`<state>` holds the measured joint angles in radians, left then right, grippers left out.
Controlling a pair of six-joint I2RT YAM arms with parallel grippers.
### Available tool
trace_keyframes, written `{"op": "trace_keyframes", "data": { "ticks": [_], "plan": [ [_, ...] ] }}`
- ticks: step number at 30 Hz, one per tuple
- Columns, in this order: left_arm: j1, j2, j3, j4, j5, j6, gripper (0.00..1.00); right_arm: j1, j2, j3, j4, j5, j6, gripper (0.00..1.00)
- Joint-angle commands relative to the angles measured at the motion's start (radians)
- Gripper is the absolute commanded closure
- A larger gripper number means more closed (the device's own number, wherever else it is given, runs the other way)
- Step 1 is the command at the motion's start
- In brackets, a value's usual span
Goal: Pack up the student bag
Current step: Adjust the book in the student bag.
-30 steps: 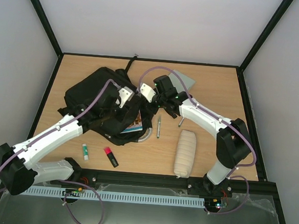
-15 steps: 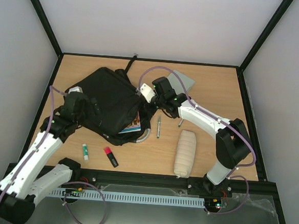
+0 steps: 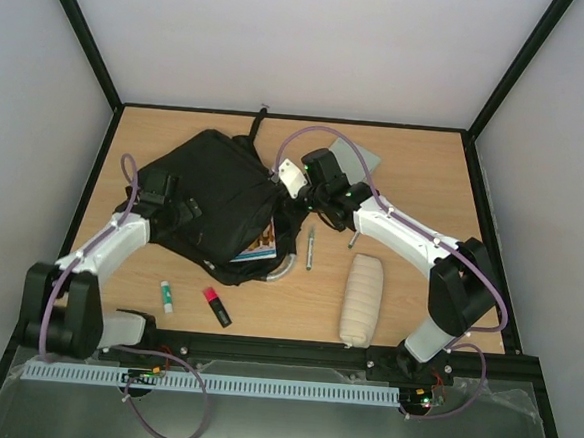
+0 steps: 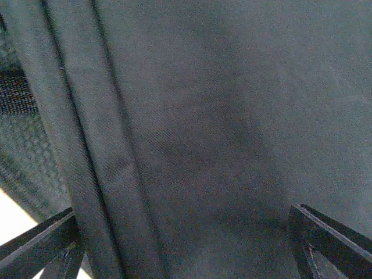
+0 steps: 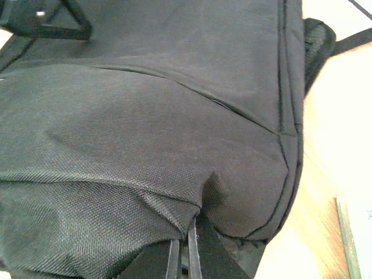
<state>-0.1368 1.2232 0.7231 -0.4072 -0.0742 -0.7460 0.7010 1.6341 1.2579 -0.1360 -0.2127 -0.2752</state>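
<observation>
The student bag [image 3: 213, 195] is a large black backpack lying at the middle left of the table, with a colourful book [image 3: 263, 245] poking out of its near-right opening beside the grey curved handle [image 3: 284, 269]. My left gripper [image 3: 173, 203] rests open against the bag's left side. In the left wrist view the bag's black fabric [image 4: 192, 116] fills the frame, and the gripper [image 4: 186, 244] has its fingers [image 4: 331, 241] spread wide. My right gripper [image 3: 286, 197] is shut on a fold of the bag's fabric [image 5: 116, 151] at its right edge, the gripper [image 5: 187, 247] pinching the cloth.
On the table lie a pen [image 3: 310, 248], a white cylindrical pouch [image 3: 362, 299], a glue stick [image 3: 167, 296], a red-capped highlighter [image 3: 216, 306] and a small metal item [image 3: 352, 238]. A grey flat pad [image 3: 361, 159] sits behind the right arm. Black frame rails edge the table.
My left arm has pulled back from the bag's opening to its left side, and its jaws have opened. The bag lies flatter. The right gripper keeps its pinch.
</observation>
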Motion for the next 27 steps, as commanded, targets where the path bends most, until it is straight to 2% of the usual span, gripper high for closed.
{"op": "trace_keyframes", "data": {
  "ticks": [1,5,10,17,20,23,27],
  "plan": [
    [0.046,0.168,0.113,0.214,0.03,0.033,0.06,0.012,-0.008,-0.001,0.027,-0.062,0.03,0.99],
    [0.092,0.268,0.229,0.228,0.08,0.086,0.1,0.021,0.012,0.01,0.024,-0.083,0.048,0.99],
    [0.078,0.156,0.257,0.165,0.065,0.126,0.12,0.025,0.015,0.023,0.029,-0.079,0.06,0.99],
    [-0.063,-0.197,0.165,-0.001,0.0,0.148,0.19,0.025,0.029,0.034,0.031,-0.061,0.081,0.99],
    [-0.114,-0.359,0.118,-0.008,0.076,0.223,0.25,0.024,0.03,0.04,0.032,-0.051,0.09,0.99],
    [-0.188,-0.419,0.081,0.045,0.199,0.328,0.27,0.024,0.034,0.05,0.028,-0.054,0.098,0.99],
    [-0.312,-0.391,0.056,0.054,0.22,0.492,0.31,0.023,0.039,0.063,0.021,-0.038,0.095,0.99]
  ]
}}
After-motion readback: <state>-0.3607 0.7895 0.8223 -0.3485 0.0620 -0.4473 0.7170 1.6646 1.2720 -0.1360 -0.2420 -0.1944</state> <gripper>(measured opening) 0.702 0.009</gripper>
